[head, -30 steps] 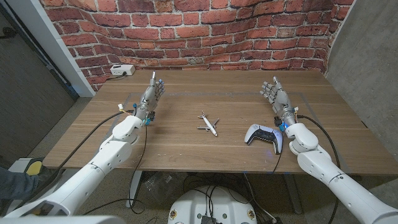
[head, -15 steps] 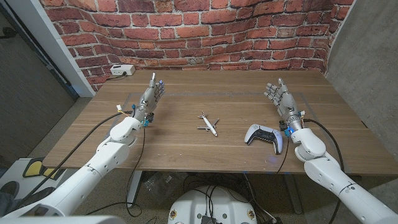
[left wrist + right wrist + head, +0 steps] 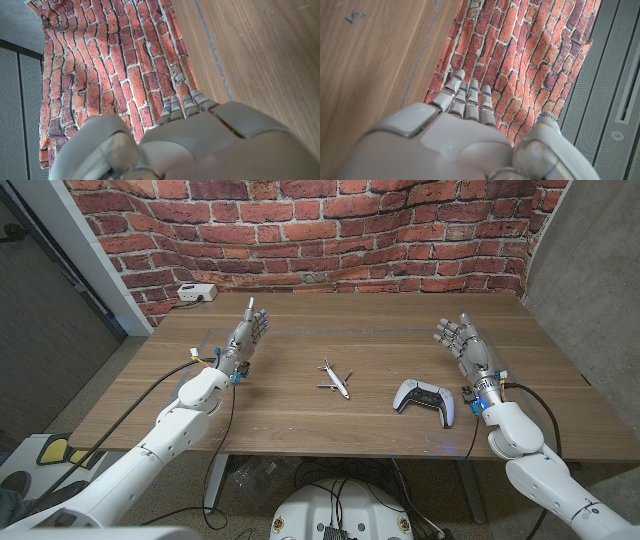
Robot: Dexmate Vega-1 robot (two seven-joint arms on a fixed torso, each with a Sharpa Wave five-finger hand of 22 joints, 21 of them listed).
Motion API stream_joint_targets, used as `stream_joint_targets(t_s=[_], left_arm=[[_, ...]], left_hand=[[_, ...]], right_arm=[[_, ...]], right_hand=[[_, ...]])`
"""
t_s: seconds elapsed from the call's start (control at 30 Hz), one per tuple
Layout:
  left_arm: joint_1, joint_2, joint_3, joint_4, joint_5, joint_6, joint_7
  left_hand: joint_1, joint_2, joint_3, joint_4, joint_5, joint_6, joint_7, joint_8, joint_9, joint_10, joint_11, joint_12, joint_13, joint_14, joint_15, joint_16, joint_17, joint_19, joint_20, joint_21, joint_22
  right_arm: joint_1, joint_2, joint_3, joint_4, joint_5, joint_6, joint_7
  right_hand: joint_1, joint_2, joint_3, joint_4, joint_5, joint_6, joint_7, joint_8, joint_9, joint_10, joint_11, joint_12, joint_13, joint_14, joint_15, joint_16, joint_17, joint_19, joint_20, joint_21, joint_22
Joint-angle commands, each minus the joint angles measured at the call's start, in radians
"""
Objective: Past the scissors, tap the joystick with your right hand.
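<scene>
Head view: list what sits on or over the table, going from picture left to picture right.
White box at the far left corner → left robot hand → toy airplane → white game controller → right robot hand.

The desk [image 3: 300, 405] is brown wood with a fine straight grain and a smooth, satin finish. Behind it the wall [image 3: 330, 230] is covered by a wrinkled sheet printed with red brick and pale mortar joints. The gamepad [image 3: 425, 398] looks like smooth white plastic with a black middle part. The toy plane [image 3: 335, 379] has a pale, slightly glossy body; whether metal or plastic cannot be told. The left hand [image 3: 243, 340] and right hand [image 3: 465, 346] have matt grey shells that look like hard plastic, and the arm casings are smooth, glossy white. The small box [image 3: 196, 293] at the desk's far corner is white plastic.
</scene>
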Motion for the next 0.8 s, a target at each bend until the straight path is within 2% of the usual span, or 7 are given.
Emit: stream_joint_targets(t_s=[0.03,0.33,0.6,0.8], left_arm=[[0.016,0.009,0.004,-0.020,0.004,0.008,0.008],[0.030,0.013,-0.002,-0.043,0.006,0.013,0.029],[0.011,0.001,0.007,-0.028,0.008,0.015,0.024],[-0.003,-0.013,0.019,-0.024,0.020,0.021,0.037]], left_hand=[[0.005,0.010,0.006,-0.003,-0.003,0.010,0.001,0.010,0.005,0.010,0.007,0.003,0.005,0.011,0.005,0.002,0.003,0.004,0.002,0.007,0.002],[0.011,0.017,0.010,-0.005,-0.004,0.014,0.000,0.010,0.005,0.013,0.006,0.003,0.005,0.013,0.006,0.001,0.002,0.007,0.005,0.007,0.002],[0.020,0.024,0.015,-0.008,-0.007,0.020,0.000,0.010,0.005,0.019,0.001,0.003,0.005,0.021,0.003,0.001,0.002,0.014,0.004,0.009,0.002],[0.036,0.033,0.020,-0.013,-0.016,0.055,0.001,0.017,0.005,0.046,0.003,0.008,0.005,0.052,0.002,0.007,0.002,0.047,0.011,0.018,0.000]], right_arm=[[-0.080,-0.007,0.035,-0.033,-0.015,0.048,0.008],[-0.106,-0.007,0.057,-0.031,-0.018,0.079,0.027],[-0.155,-0.025,0.102,-0.053,-0.052,0.090,0.015],[-0.175,-0.011,0.111,-0.040,0.011,0.117,0.059]], right_hand=[[0.009,-0.001,0.003,-0.009,0.006,0.018,0.001,0.009,0.005,0.012,-0.002,0.004,0.003,0.014,0.001,0.003,0.003,0.018,0.001,0.008,0.004],[0.010,-0.002,0.002,-0.010,0.006,0.021,0.000,0.008,0.006,0.018,-0.003,0.005,0.003,0.024,-0.001,0.003,0.003,0.028,0.001,0.009,0.004],[0.011,-0.004,0.001,-0.011,0.007,0.027,-0.003,0.007,0.006,0.028,-0.003,0.006,0.003,0.037,-0.001,0.004,0.003,0.040,0.001,0.010,0.004],[0.012,-0.009,-0.003,-0.013,0.007,0.050,-0.021,0.012,0.006,0.051,-0.023,0.011,0.003,0.055,-0.004,0.004,0.003,0.054,0.002,0.011,0.003]])
